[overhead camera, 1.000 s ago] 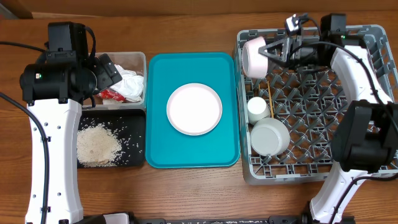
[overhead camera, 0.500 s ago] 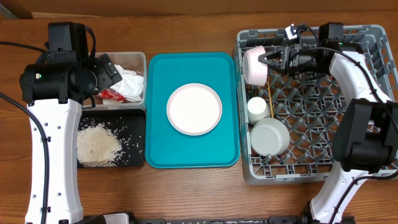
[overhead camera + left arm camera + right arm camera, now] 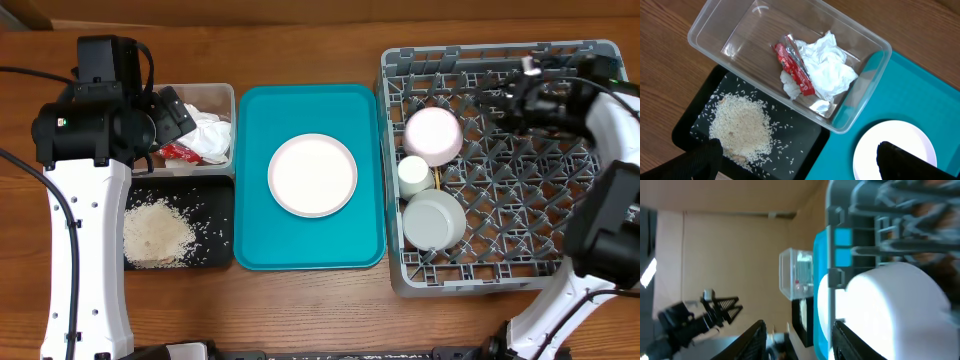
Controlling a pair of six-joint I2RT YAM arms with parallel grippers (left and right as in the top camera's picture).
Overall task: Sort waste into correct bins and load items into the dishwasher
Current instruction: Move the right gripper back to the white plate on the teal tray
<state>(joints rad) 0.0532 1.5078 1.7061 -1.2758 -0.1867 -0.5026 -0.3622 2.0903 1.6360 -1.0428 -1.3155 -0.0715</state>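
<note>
Two bowls (image 3: 433, 135) (image 3: 433, 220), one cup (image 3: 414, 174), one plate (image 3: 312, 175), one tub (image 3: 203, 90), one black tray (image 3: 216, 250).

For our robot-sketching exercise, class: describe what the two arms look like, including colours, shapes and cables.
Both arms pair smooth white links with bulky black joint housings. The left arm trails thin black cables; the right arm ends in black jaws.

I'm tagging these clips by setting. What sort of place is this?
Likely a lab's mock dish-clearing station: a wooden table bearing a square grey plastic dish rack, a flat teal tray and a clear rectangular plastic tub.
</note>
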